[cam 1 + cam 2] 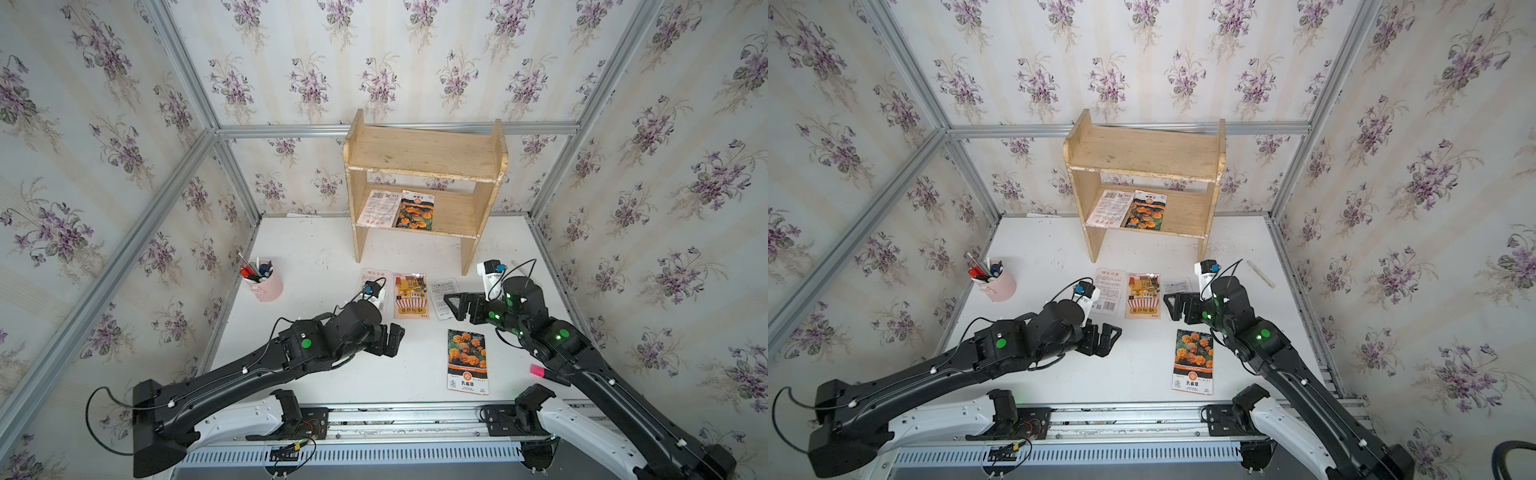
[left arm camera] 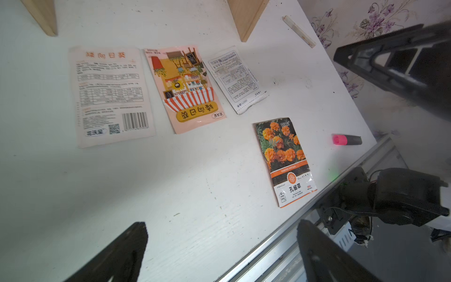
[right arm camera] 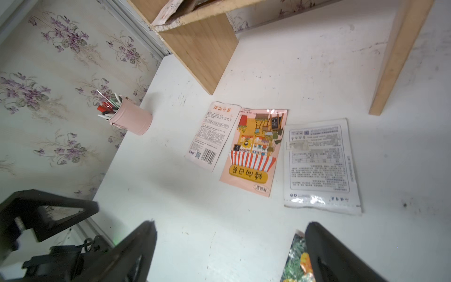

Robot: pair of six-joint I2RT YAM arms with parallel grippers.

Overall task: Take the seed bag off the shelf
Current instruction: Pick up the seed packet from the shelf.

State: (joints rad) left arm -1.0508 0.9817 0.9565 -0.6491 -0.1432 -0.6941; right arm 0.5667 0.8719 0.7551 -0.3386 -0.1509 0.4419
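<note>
"What were the claws doing?"

"Both stood released, jaws wide, nothing in either. The left claw [image 1: 394, 340] was moving well above the tabletop [image 1: 324, 257], well out in front of the shelf [image 1: 428, 153]. The right claw [image 1: 457, 307] hung nearer the shelf's foot on the robot's right, pointing across its front."

"And the seed bags?"

"Two lay flat on the shelf's lower tier, toward its left panel: a marigold seed bag [image 1: 414, 211] and a white printed bag [image 1: 379, 208]. They were side by side, touching or overlapping, I couldn't tell which. The top tier was bare. Three loose bags [image 1: 410, 295] lay in a row just before the shelf's feet, and a second marigold bag [image 1: 467, 361] lay farther out."

"So which step was it?"

"A reach not yet begun, I'd say. Neither claw was near the lower tier. The next move called for one claw to go in level under the top board and catch the marigold seed bag by its front edge, which reached the tier's lip. A packet that flat gives little to pinch, and the side panels leave small room."
</note>
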